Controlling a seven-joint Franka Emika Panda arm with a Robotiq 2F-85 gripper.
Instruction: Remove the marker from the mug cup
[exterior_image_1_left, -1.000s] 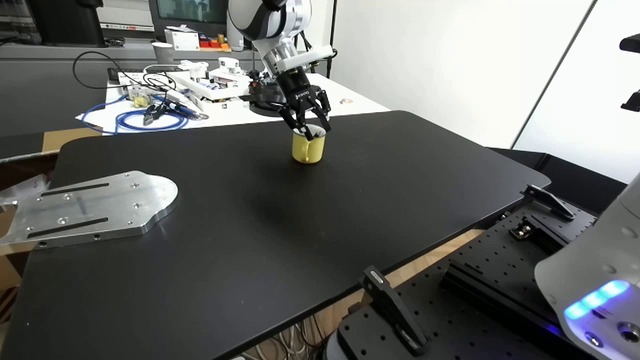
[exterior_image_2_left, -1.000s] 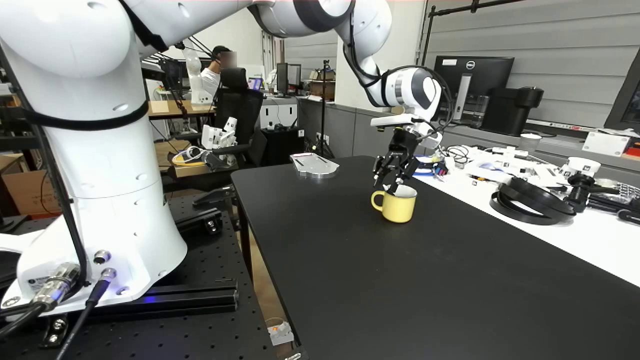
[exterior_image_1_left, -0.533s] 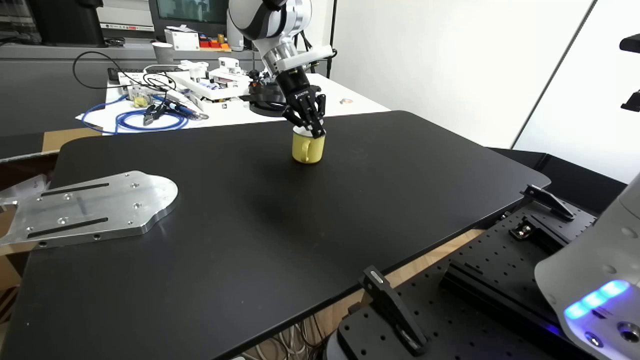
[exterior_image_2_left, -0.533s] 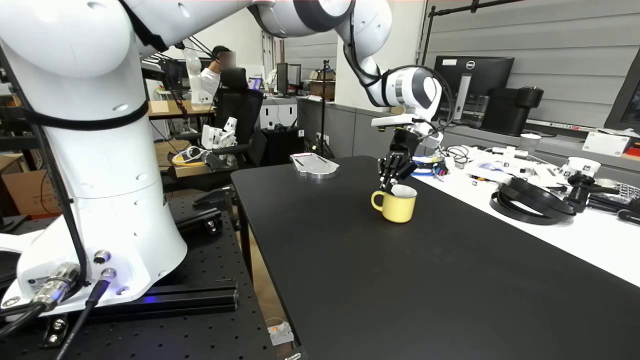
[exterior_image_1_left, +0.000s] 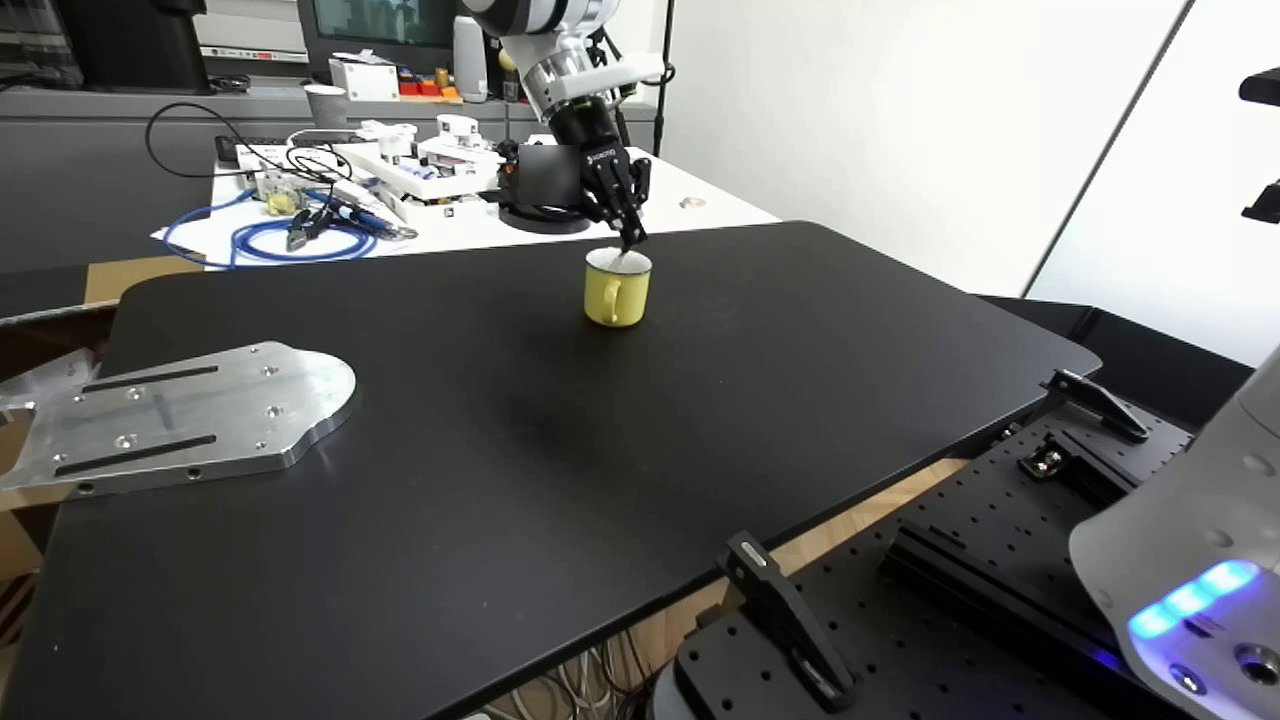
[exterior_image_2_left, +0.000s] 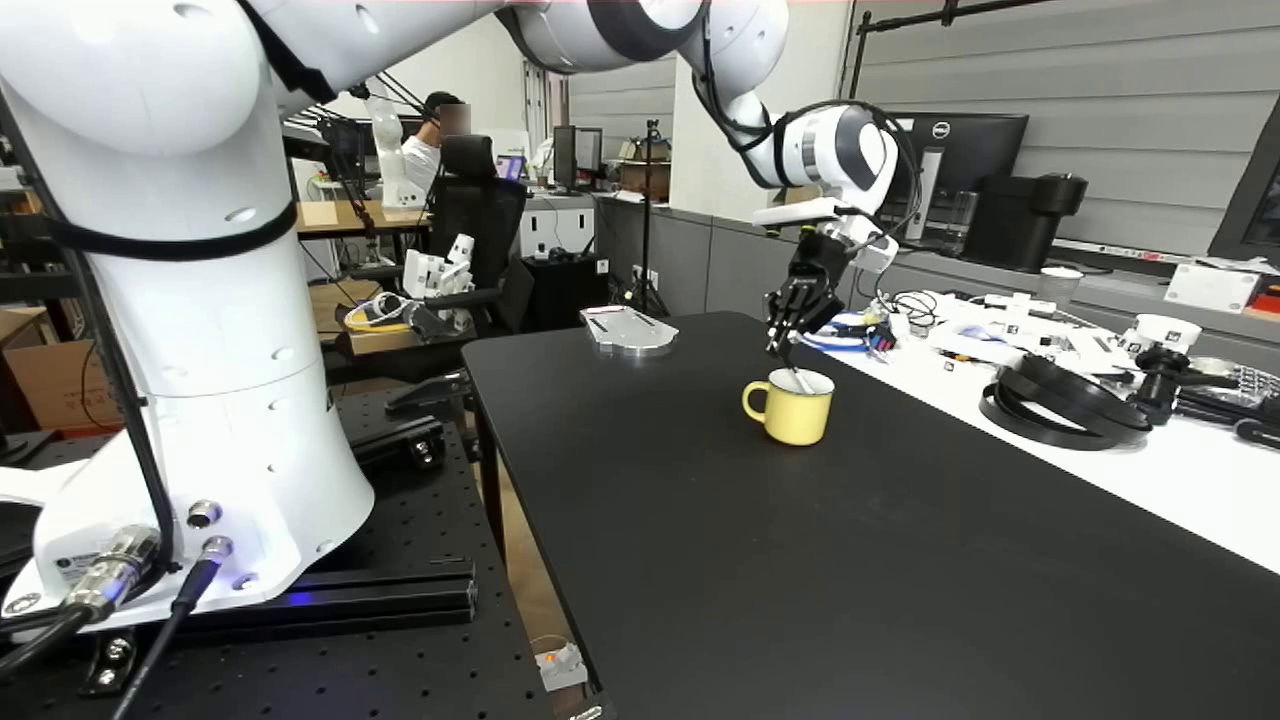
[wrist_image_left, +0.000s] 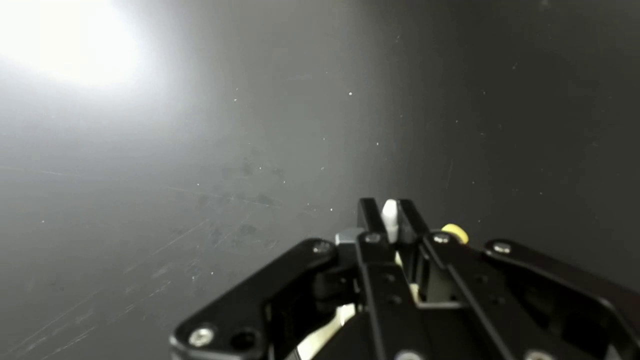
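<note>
The yellow mug cup (exterior_image_1_left: 615, 303) stands upright on the black tabletop, its pale inside partly visible; in an exterior view the mug (exterior_image_2_left: 797, 417) has its handle to the left. Just above its rim is my gripper (exterior_image_1_left: 634, 240), tilted, with its fingers close together. A thin whitish marker (exterior_image_2_left: 802, 381) runs from the fingertips down into the mug, its lower end hidden inside. In the wrist view the marker's white end (wrist_image_left: 390, 215) sits between the fingers of the gripper (wrist_image_left: 388, 202). A bit of yellow mug (wrist_image_left: 456, 233) shows beside the right finger.
A silver metal plate (exterior_image_1_left: 200, 410) lies at the tabletop's edge, also visible in the other picture of the scene. Beyond the black tabletop, a white table (exterior_image_1_left: 715, 205) holds cables (exterior_image_1_left: 300, 240) and a black round object (exterior_image_2_left: 1065, 405). A perforated black base (exterior_image_1_left: 960, 590) borders the near side.
The gripper's fingers came together at the mug's rim, then the arm rose a little, lifting the fingertips clear above the mug with the marker between them. The mug stayed in place.
</note>
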